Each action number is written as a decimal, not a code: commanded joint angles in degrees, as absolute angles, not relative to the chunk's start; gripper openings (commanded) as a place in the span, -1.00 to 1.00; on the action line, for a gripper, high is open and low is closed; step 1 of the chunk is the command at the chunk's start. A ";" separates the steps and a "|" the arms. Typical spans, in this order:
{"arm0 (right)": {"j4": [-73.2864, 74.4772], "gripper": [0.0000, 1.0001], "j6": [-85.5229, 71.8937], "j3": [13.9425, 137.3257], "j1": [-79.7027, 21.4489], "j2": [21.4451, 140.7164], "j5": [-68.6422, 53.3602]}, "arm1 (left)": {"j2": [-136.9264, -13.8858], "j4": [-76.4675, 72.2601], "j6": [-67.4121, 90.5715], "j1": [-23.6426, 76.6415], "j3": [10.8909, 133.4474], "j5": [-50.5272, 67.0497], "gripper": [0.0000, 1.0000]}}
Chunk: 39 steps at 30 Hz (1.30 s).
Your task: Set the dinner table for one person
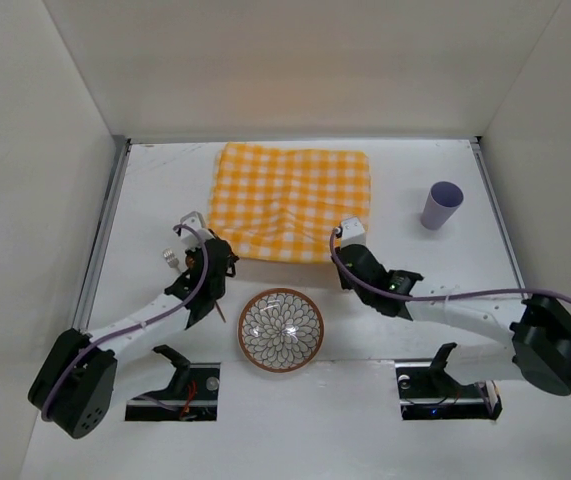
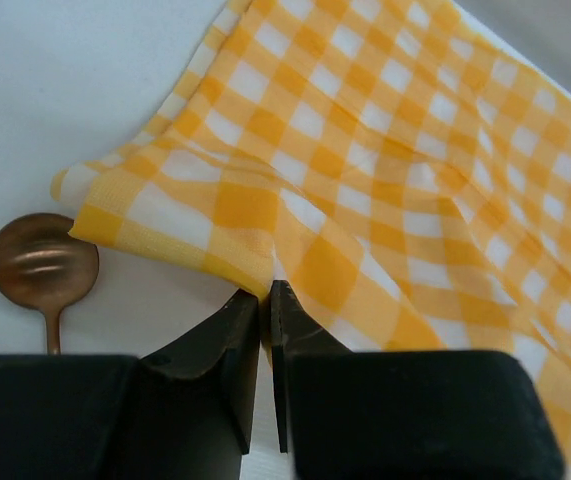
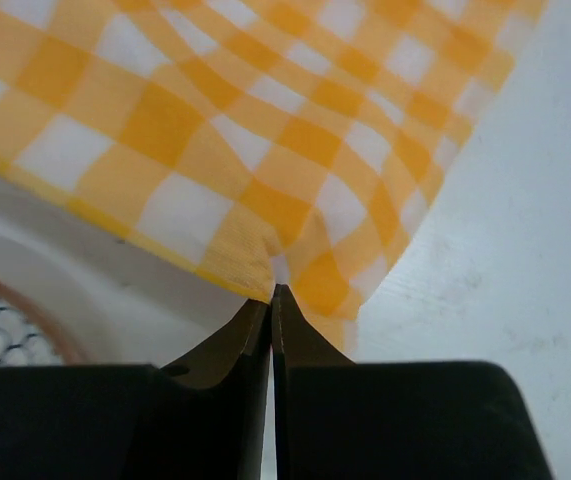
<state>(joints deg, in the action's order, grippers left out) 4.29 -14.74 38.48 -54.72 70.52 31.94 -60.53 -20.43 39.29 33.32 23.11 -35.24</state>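
White surface [image 1: 150, 195] spans whole floor of walled bay and carries everything. Left pincer [image 2: 265, 293]: fingers nearly together with slim gap, tips nipping near-left hem of checked cloth [image 1: 290, 200]. Copper spoon [image 2: 43, 262] lies on surface just beside that corner of cloth. Cloth spread at far centre, wrinkled toward both nipped points. Patterned bowl [image 1: 281, 330] at near centre between arms, apart from cloth. Right pincer [image 3: 271, 293]: fingers together, clamped on near-right hem. Purple cup [image 1: 442, 205] upright at right, well apart from cloth.
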 commanded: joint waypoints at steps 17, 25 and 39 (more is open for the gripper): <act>-3.15 0.43 -40.33 37.09 -27.74 73.02 12.93 | -50.37 -19.34 40.26 34.67 22.07 -36.72 -0.36; -9.84 0.20 -45.61 39.19 -24.39 87.88 6.24 | -52.98 -19.60 38.49 32.92 21.44 -37.63 -0.08; -8.61 -0.97 -44.91 47.37 -16.57 91.93 8.96 | -68.46 -22.76 38.41 29.13 24.87 -28.48 -0.08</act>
